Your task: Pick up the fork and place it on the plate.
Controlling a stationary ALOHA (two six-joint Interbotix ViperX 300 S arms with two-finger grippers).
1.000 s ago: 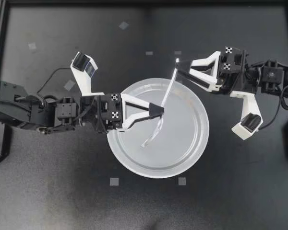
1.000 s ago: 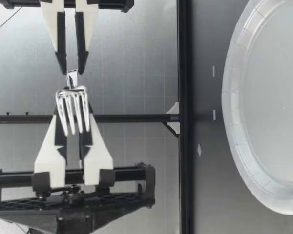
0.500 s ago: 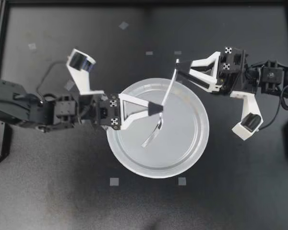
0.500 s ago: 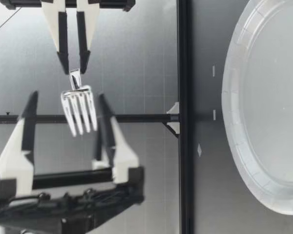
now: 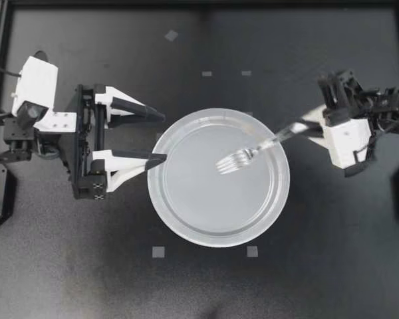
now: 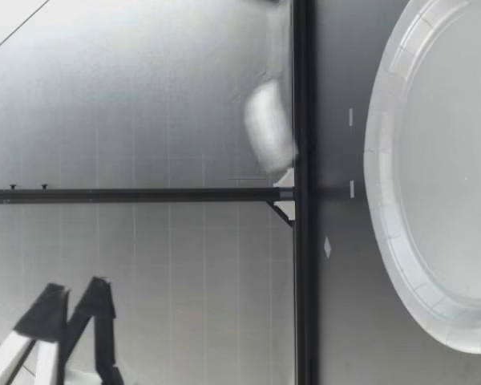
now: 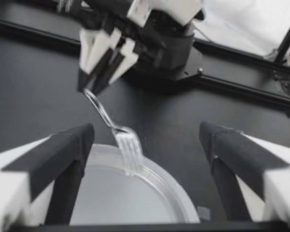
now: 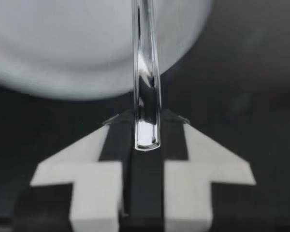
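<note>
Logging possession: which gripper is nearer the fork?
Right. My right gripper is shut on the fork handle; my left gripper stands open across the plate from it.

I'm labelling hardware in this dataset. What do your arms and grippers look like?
My left arm and right arm are black, with thin black cables. The left gripper has white, triangular fingers ending in black tapered pads, and a black-and-white square marker at its base. The right gripper has matching white fingers with black pads.
</note>
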